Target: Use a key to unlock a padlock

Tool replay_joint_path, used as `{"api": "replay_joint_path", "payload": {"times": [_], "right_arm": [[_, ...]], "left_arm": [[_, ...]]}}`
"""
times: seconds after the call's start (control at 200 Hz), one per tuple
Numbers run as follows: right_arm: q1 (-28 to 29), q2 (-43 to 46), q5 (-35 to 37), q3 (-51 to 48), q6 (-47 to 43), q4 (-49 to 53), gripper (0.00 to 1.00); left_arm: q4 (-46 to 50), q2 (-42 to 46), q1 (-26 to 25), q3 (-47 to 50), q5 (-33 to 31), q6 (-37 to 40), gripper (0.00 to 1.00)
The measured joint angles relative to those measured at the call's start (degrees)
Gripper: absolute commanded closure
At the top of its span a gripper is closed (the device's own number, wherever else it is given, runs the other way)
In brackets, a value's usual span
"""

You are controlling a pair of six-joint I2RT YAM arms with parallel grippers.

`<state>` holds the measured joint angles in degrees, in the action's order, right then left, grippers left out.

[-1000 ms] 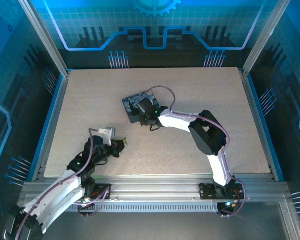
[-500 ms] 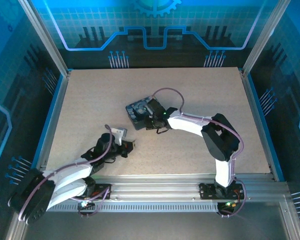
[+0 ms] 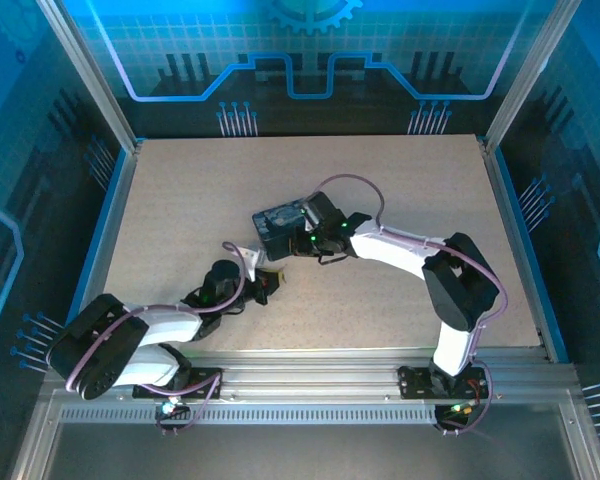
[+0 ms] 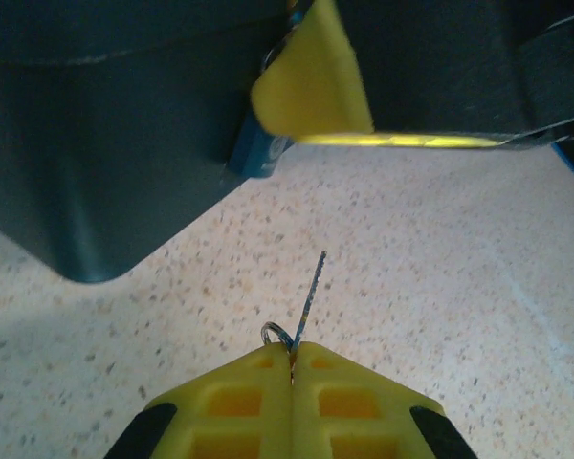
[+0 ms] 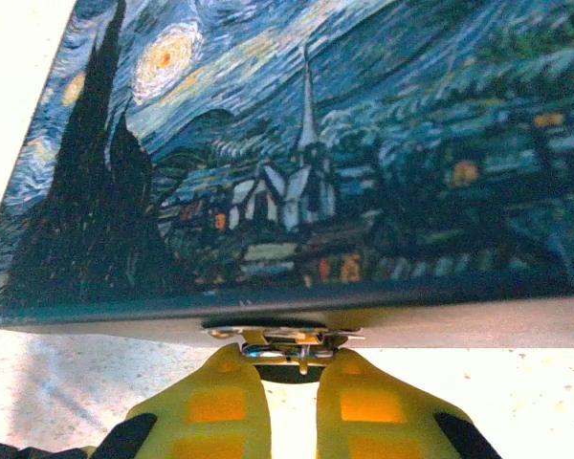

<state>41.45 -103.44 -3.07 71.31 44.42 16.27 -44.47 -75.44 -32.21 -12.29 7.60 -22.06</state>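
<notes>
- The key (image 4: 310, 287) is a thin, stiff sliver of metal. I judge it light and slick, and quick to twist in the pads if pushed off-axis.
- The left gripper (image 4: 292, 350) has its fingers pressed fully together on the key's bow end. The blade stands free toward 12 o'clock, and a small wire ring (image 4: 275, 333) pokes out at 10 o'clock of the pinch.
- That hold looks right to me: grip at the bow, blade clear. A straight, gentle push suits it, since a sideways load could lever the key out or bend it.
- The padlock (image 4: 259, 153) seems to be the teal-blue block at 11 o'clock from the key tip. It sits at the lower edge of the dark tin (image 4: 96, 143), just under a yellow finger (image 4: 311, 81) of the other arm.
- The padlock looks small, hard and light, so it would likely swing away from the key unless braced.
- The right gripper (image 5: 283, 363) is all but closed, pinching a small metal piece at 6 o'clock of the night-sky print. I take that piece for the padlock.
- From above, the tin lies near the middle of the table (image 3: 180, 200). The left gripper is at its 6 o'clock, near but apart.
- I cannot tell which way the keyhole faces.
- I cannot separate the shackle from the tin's clasp.
- The key is seen edge-on, so its teeth do not read.
</notes>
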Motion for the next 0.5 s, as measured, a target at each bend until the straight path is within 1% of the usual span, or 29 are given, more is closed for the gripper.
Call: {"api": "replay_joint_path", "payload": {"times": [0.27,0.39,0.5], "right_arm": [[-2.0,0.5,-5.2,-1.2,5.2,-3.0,0.95],[-2.2,0.7,-6.5,-1.2,6.6,-3.8,0.95],[-2.2,0.8,-7.1,-1.2,6.8,-3.9,0.95]], "left_arm": [[-8.7,-3.0,2.9,0.1,2.0,0.0,1.0],[-15.3,-7.3,3.5,1.0,3.8,0.0,1.0],[-21.2,-13.2,4.3,1.3,5.2,-0.2,1.0]]}}
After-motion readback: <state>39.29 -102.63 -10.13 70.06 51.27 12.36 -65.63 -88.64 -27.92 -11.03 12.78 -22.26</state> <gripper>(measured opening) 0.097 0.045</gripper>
